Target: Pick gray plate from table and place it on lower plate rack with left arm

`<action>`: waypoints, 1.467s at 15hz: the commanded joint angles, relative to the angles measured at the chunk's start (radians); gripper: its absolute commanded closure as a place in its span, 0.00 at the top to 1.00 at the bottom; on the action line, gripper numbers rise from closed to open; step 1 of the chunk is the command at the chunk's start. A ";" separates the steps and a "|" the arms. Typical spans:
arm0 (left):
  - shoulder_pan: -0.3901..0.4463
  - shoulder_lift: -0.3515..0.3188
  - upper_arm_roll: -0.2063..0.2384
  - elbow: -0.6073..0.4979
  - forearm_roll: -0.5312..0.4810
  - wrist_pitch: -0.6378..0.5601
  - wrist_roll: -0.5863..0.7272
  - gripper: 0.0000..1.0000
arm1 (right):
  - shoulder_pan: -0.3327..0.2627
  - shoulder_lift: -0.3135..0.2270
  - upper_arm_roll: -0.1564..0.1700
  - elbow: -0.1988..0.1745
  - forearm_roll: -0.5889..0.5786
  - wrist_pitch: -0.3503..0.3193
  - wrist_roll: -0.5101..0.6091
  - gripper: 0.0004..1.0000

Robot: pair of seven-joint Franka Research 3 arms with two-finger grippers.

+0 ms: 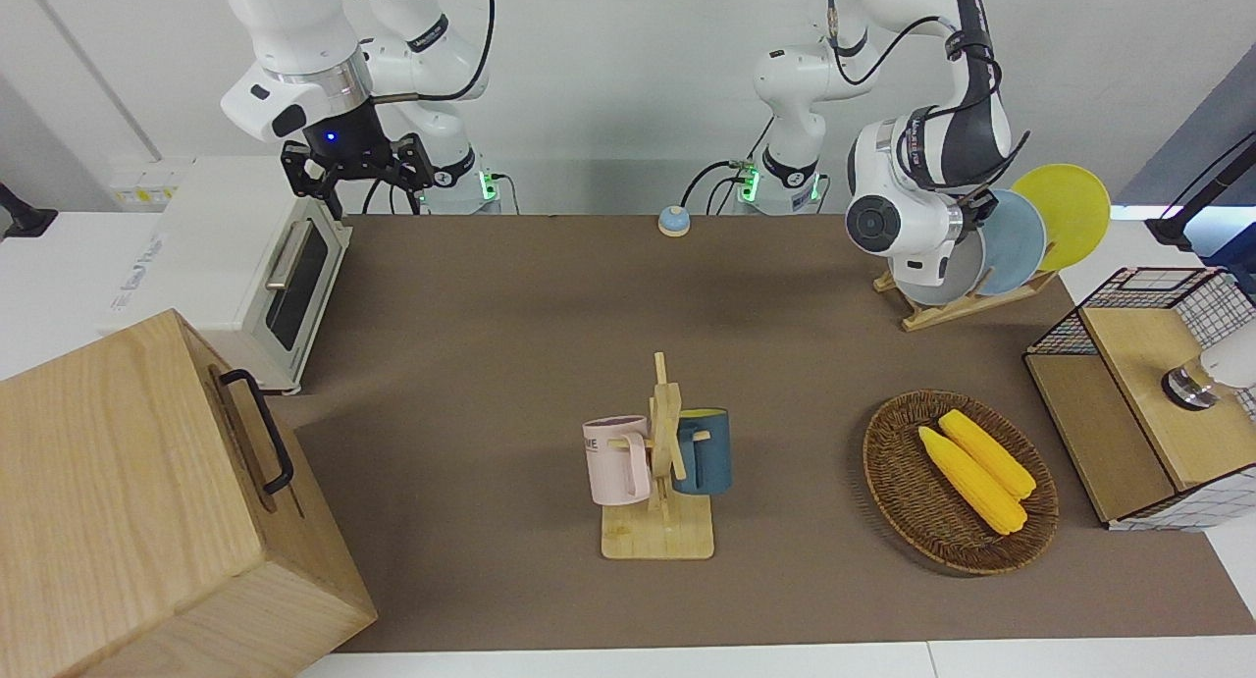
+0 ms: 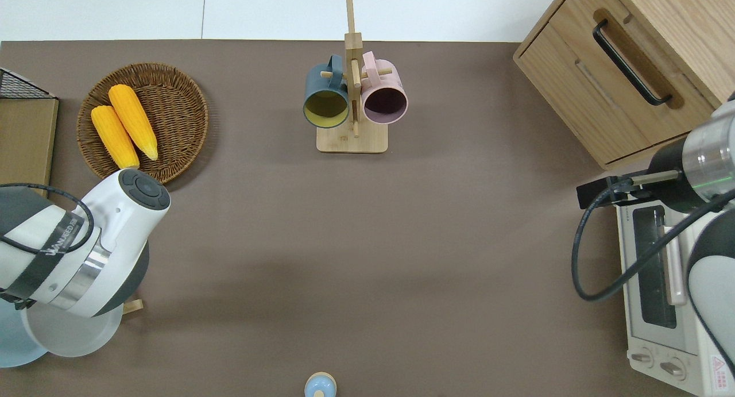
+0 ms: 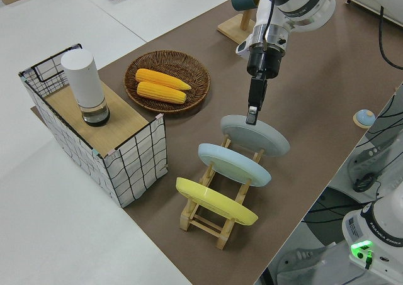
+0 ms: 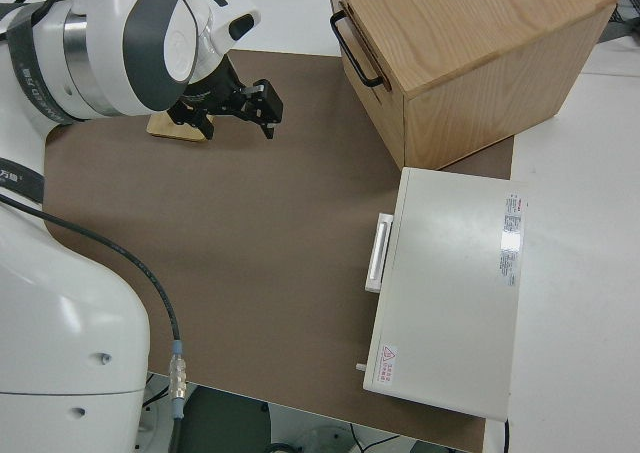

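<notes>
The gray plate (image 3: 258, 134) stands slanted in the lowest slot of the light-wood plate rack (image 3: 208, 219), at the left arm's end of the table (image 1: 491, 315). It also shows in the front view (image 1: 944, 271) and the overhead view (image 2: 69, 334). My left gripper (image 3: 252, 115) points more level than down, with its tips at the plate's upper rim. The left wrist hides the gripper in the front and overhead views. The right gripper (image 1: 358, 168) is parked, with its jaws spread.
A light-blue plate (image 3: 234, 164) and a yellow plate (image 3: 214, 200) fill the higher rack slots. A wicker basket with two corn cobs (image 1: 960, 482), a wire crate (image 1: 1148, 393), a mug tree (image 1: 659, 462), a toaster oven (image 1: 245, 266) and a wooden cabinet (image 1: 128, 501) stand around.
</notes>
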 commanded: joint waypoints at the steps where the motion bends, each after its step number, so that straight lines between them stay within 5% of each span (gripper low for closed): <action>1: -0.003 0.033 -0.004 -0.012 -0.033 0.047 -0.054 0.46 | -0.019 -0.001 0.017 0.009 -0.002 -0.014 0.012 0.98; 3: -0.005 0.032 -0.004 -0.011 -0.033 0.047 -0.042 0.63 | -0.019 -0.003 0.017 0.009 -0.002 -0.014 0.012 0.98; 22: -0.005 -0.027 -0.027 0.098 -0.145 0.068 0.075 0.68 | -0.020 -0.001 0.017 0.009 -0.002 -0.014 0.012 0.98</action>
